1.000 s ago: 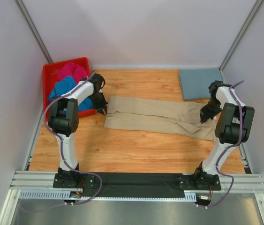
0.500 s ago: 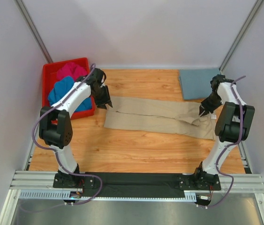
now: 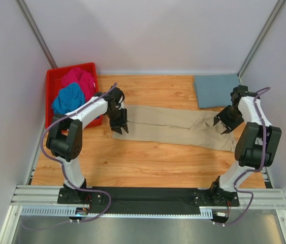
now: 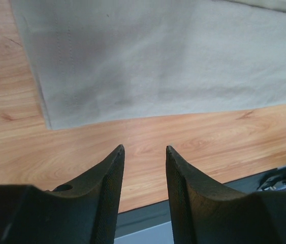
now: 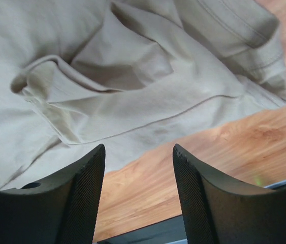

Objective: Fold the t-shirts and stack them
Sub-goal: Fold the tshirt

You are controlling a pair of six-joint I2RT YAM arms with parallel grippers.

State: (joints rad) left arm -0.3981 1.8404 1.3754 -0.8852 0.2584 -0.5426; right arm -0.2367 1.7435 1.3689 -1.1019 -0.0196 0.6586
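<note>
The beige t-shirt [image 3: 173, 127] lies flat across the middle of the table [image 3: 148, 157] as a long, narrow band running left to right, which suggests its lengthwise folds are in place. Its left end shows a straight, clean edge in the left wrist view. Its right end is rumpled in the right wrist view, with a sleeve or collar section bunched in loose creases. The band has not yet been folded across into a compact shape. The grey-blue t-shirt [image 3: 216, 90] sits at the far right corner as a neat folded rectangle, almost touching the beige one, and appears to be the start of the stack. The magenta t-shirt [image 3: 80, 79] and the bright blue t-shirt [image 3: 67, 99] are heaped unfolded in the red bin [image 3: 71, 68] at the far left. By this evidence one shirt is finished, one is partly folded, and two are untouched. The left gripper [image 3: 121, 128] hangs over the near left corner of the beige band with its jaws parted and nothing between them. The right gripper [image 3: 222, 127] hangs over the rumpled right end, likewise parted and empty.
</note>
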